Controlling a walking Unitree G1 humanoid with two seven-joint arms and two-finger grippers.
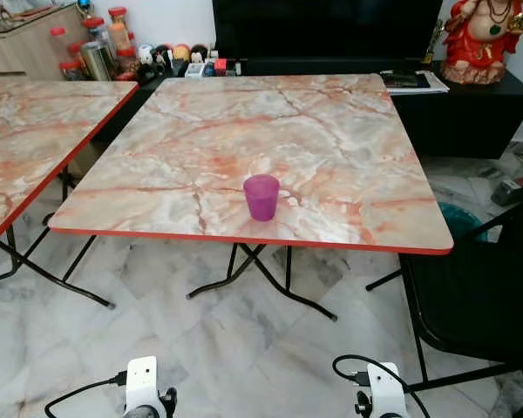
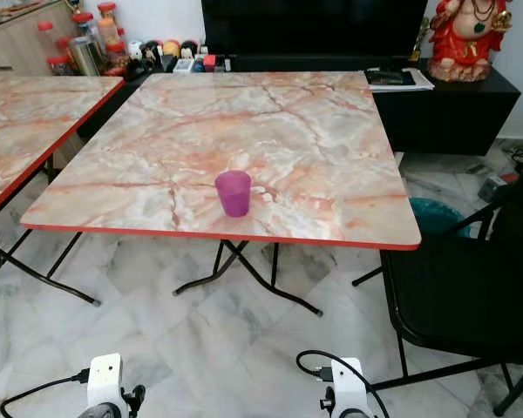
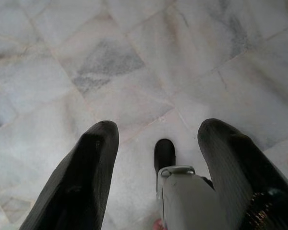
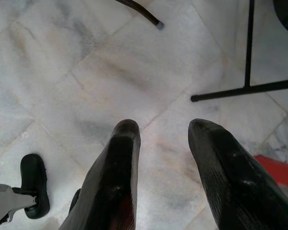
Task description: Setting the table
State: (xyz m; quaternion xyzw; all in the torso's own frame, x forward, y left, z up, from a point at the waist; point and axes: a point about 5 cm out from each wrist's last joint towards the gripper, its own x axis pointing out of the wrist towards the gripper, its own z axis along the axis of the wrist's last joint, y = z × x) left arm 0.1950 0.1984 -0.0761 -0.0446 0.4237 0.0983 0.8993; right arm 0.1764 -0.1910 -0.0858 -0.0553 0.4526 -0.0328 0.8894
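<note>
Purple cup (image 1: 261, 197) stands upright on the big marble-look table (image 1: 331, 148), close to the near edge and about in the middle from left to right. It is see-through plastic, wider at the top than at the bottom. I cannot tell if anything is in it.

Both arms hang low, near the floor (image 1: 244, 348), well apart from the cup and nearer than the table. The left gripper (image 3: 153, 139) has its two black fingers spread, with pale floor tiles and a grey, black-tipped part in view between them. The right gripper (image 4: 163, 132) is spread too and pinches nothing.

A second table (image 1: 26, 139) of the same kind stands to the left. A black chair (image 1: 479, 296) sits at the near right. At the far side is a black cabinet (image 1: 471, 113) with a red statue (image 1: 484, 39) on the right and some papers (image 1: 410, 81) beside it. Jars with red lids (image 1: 100, 43) and small toys stand at the far left.
</note>
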